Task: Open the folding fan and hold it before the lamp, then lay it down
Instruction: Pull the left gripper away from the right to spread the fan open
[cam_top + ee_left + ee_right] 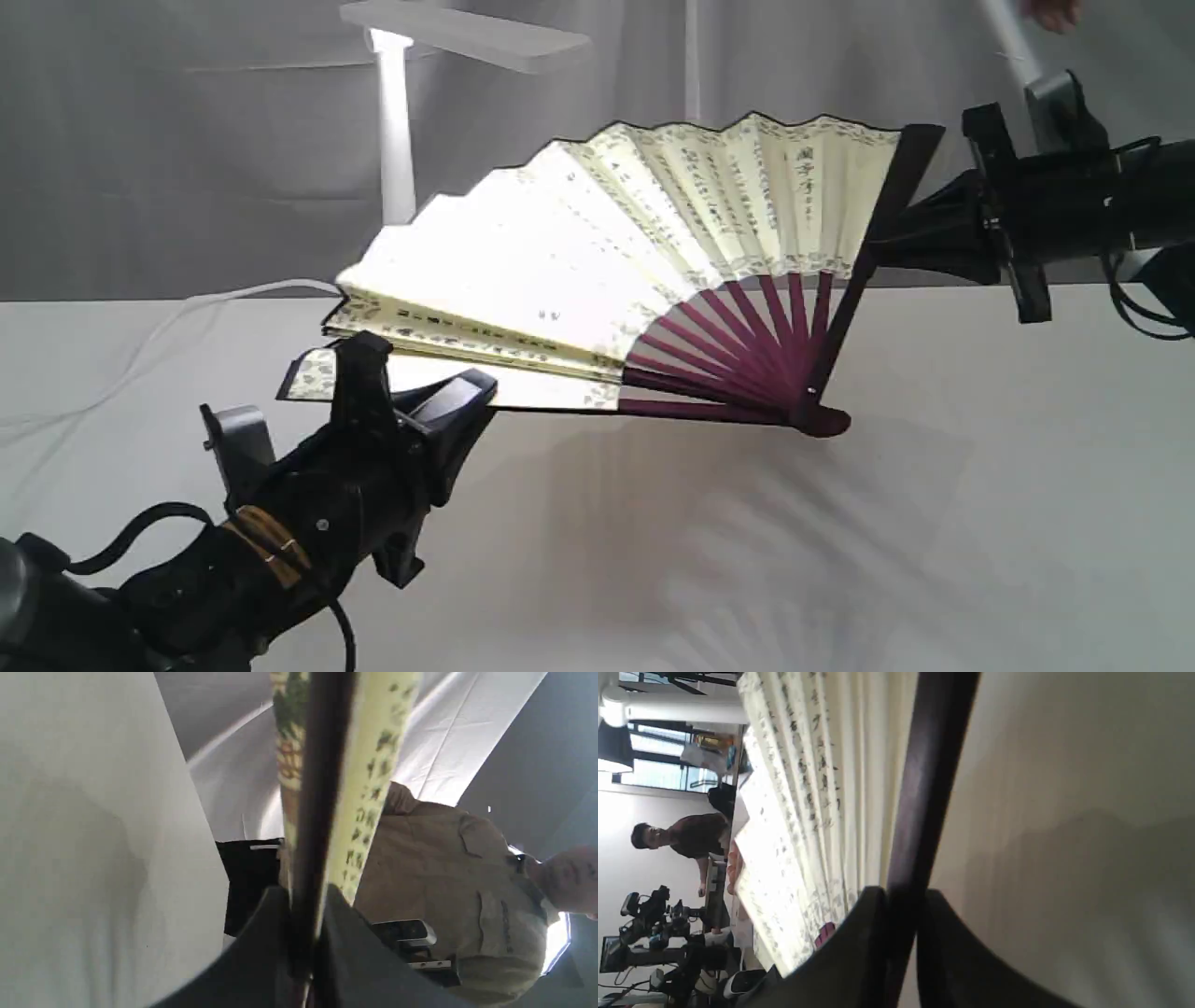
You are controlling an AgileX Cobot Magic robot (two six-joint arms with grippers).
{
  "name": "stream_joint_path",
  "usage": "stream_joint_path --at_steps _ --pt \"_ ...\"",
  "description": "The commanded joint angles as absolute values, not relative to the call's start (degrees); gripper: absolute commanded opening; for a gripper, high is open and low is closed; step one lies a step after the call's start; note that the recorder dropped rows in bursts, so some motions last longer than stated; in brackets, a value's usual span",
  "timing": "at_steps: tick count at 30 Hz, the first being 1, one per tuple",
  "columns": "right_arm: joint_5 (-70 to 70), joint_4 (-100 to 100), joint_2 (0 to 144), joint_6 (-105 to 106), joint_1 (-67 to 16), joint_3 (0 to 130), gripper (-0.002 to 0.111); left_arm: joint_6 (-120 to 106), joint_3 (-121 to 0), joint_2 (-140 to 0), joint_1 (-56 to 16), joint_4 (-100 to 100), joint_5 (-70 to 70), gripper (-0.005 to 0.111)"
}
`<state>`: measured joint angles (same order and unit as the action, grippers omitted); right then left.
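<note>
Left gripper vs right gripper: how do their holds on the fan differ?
Black left gripper holds the lower, near-level guard of the cream pleated paper fan near its outer end; black right gripper holds the steep guard mid-length. Left sits low, right high. Both have jaws shut on a dark guard.

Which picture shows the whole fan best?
The exterior view: the fan is seen whole there, spread open. The left wrist view shows only its dark edge stick and a strip of paper; the right wrist view shows one edge stick and some folds from the side.
</note>
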<state>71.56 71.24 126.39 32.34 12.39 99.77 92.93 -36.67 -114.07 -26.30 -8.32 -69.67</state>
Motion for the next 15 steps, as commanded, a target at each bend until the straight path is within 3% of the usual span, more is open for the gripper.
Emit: stream_joint_path --at_steps 1,7,15 --pt "69.96 68.81 125.77 33.14 14.13 99.83 0.0 91.15 -35.51 -111.38 -26.24 -4.59 -69.96 0.0" --pt "69.96 66.83 125.77 29.86 14.13 99.83 0.0 89.86 -35.51 -110.65 -30.88 -0.77 -69.96 0.0" --pt "69.96 64.86 125.77 27.98 14.94 99.83 0.0 86.25 -30.52 -108.86 -41.88 20.16 -69.96 0.0"
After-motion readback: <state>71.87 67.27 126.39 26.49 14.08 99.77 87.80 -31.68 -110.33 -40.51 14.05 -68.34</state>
